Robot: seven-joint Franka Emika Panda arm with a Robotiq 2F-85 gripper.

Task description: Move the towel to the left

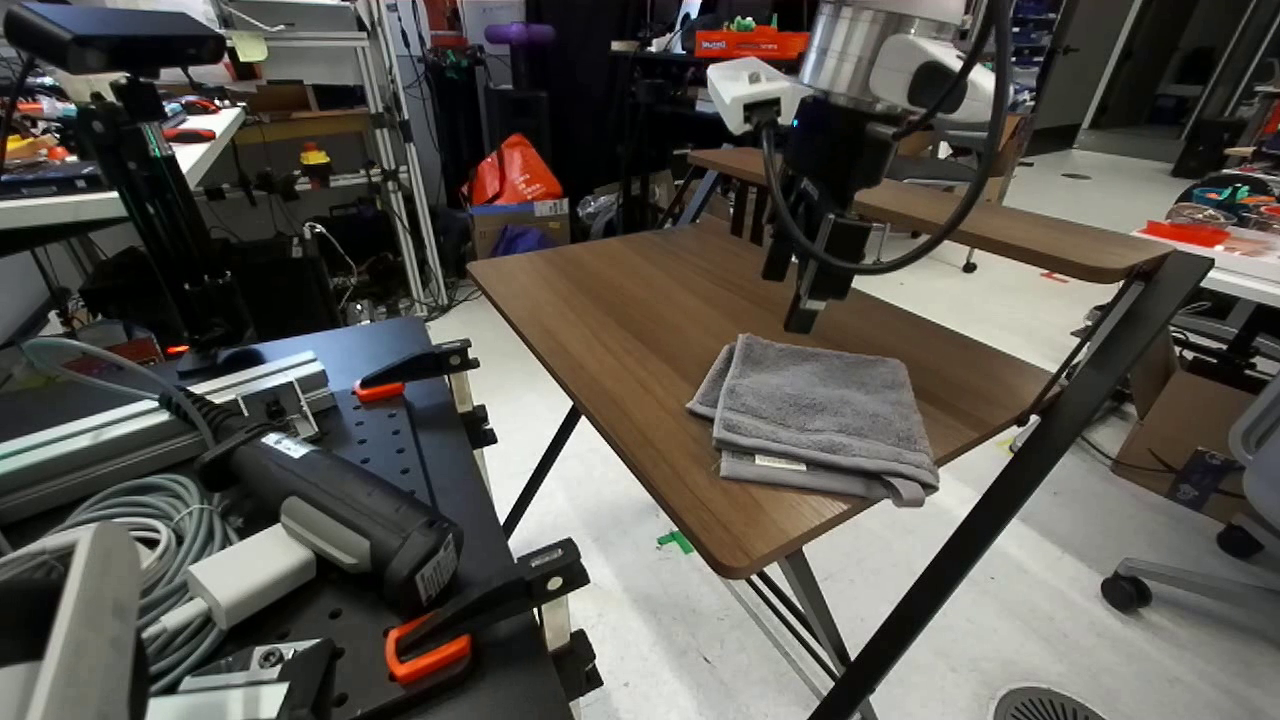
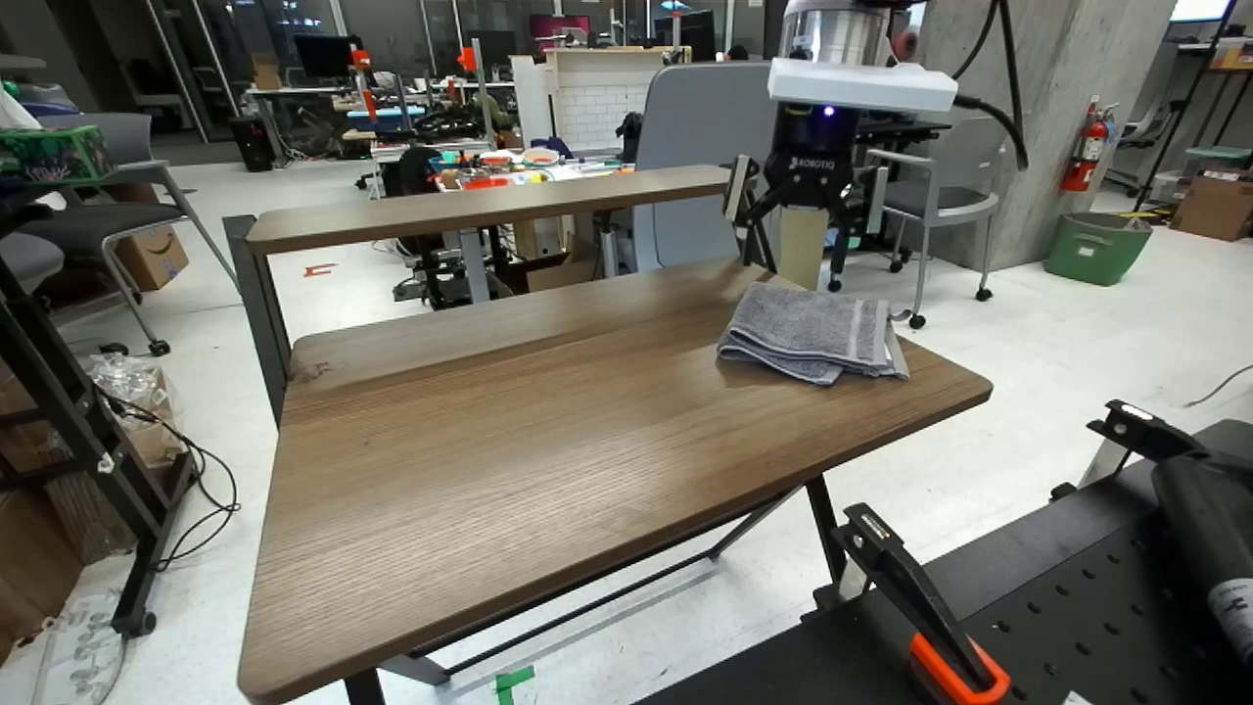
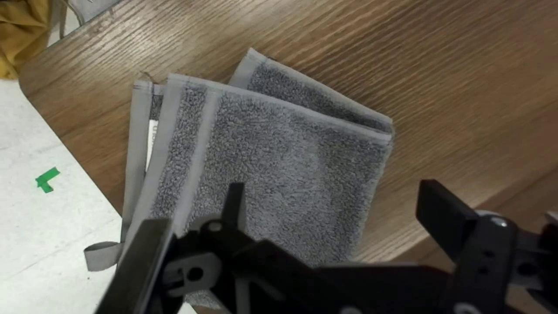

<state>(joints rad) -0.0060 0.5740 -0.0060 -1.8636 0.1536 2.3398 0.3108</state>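
The towel is a grey folded cloth with layered edges. It lies on the brown tabletop (image 1: 600, 300) near one end. The towel shows in both exterior views (image 1: 820, 410) (image 2: 812, 323) and fills the middle of the wrist view (image 3: 283, 152). Its small loop and one edge reach past the table edge. My gripper (image 1: 790, 290) is above the towel and apart from it, pointing down. It also shows in an exterior view (image 2: 801, 264). In the wrist view the gripper (image 3: 332, 187) has its fingers wide apart, one over the towel, one over bare wood. Nothing is between them.
A raised wooden shelf (image 1: 1000, 225) runs along one long side of the tabletop, on a black metal frame (image 1: 1020, 480). A black bench (image 1: 400, 450) with clamps, a cable coil and a black hand tool (image 1: 330, 490) stands beside the table, across a gap.
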